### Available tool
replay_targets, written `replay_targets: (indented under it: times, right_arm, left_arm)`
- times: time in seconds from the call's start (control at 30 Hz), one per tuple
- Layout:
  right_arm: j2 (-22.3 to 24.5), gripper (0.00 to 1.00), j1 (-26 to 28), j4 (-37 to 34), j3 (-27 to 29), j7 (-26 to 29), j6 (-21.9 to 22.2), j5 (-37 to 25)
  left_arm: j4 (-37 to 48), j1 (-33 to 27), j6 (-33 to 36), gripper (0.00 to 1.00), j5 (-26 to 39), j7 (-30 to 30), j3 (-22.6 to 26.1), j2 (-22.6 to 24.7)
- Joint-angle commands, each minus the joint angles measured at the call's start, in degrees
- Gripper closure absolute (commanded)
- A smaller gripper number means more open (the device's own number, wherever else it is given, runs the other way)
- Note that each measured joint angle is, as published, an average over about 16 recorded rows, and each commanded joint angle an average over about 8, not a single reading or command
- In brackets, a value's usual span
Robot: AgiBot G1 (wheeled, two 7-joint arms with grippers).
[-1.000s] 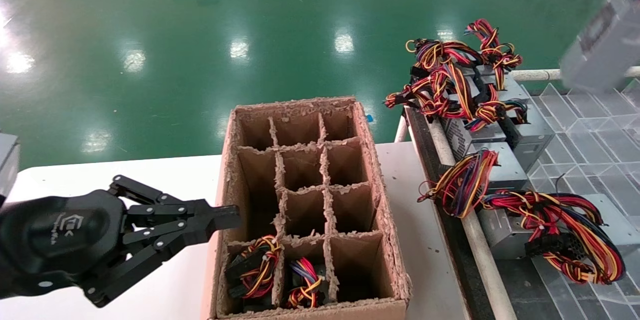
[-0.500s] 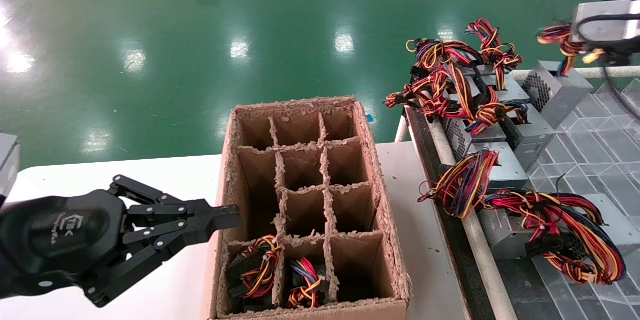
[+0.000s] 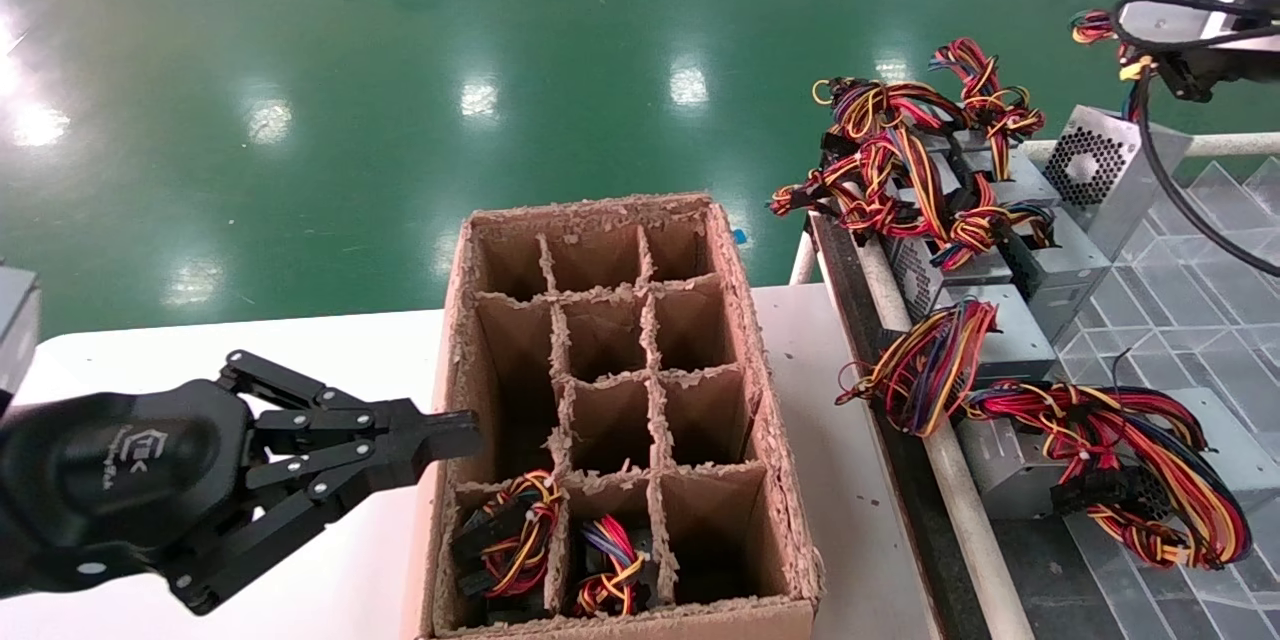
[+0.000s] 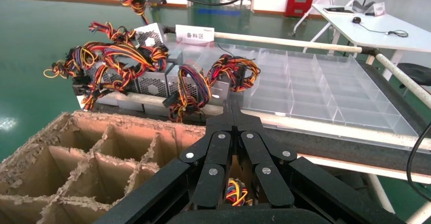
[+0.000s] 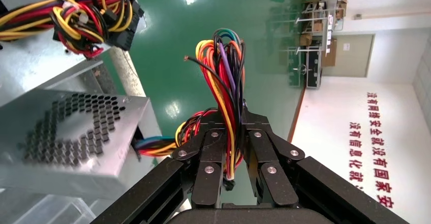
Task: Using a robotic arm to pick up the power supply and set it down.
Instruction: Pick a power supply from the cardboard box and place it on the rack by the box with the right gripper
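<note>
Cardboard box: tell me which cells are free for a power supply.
In the cardboard box, the two nearest cells on the left and middle hold wire bundles. The near right cell and all three rows beyond look empty. The left pincer crowds the box's left wall.

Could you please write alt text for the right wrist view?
The right claw is shut on a wire bundle that stands up between its fingers. A grey power supply with a honeycomb vent hangs beside it, above a green floor.

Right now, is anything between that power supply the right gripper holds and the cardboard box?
Yes. The right gripper holds the power supply by its wires; a pile of other power supplies lies between it and the cardboard box. The left gripper idles beside it.
</note>
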Motion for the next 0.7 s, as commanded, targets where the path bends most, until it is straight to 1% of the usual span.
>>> replay_targets:
  times: [0.03,0.17,0.43,0.7]
  right_arm:
    - [-0.9,1.00,-0.1,-2.1,0.4,-1.4,1.0,0.9]
    - [-2.1,1.00,-0.4,-5.6,1.4,-4.5,2.2,2.9]
    - [-4.3,1.00,-0.2,-11.9,3.6,-9.1,7.2,6.1]
    - [-5.9,1.00,0.4,-15.4,5.2,-12.7,9.3,8.4]
  left_arm:
    - [0.0,0.0,0.0,1.00,0.0,0.0,0.0,0.0]
    - [0.0,0.0,0.0,1.00,0.0,0.0,0.0,0.0]
    - [0.0,0.0,0.0,1.00,0.0,0.0,0.0,0.0]
    - [0.0,0.0,0.0,1.00,0.0,0.0,0.0,0.0]
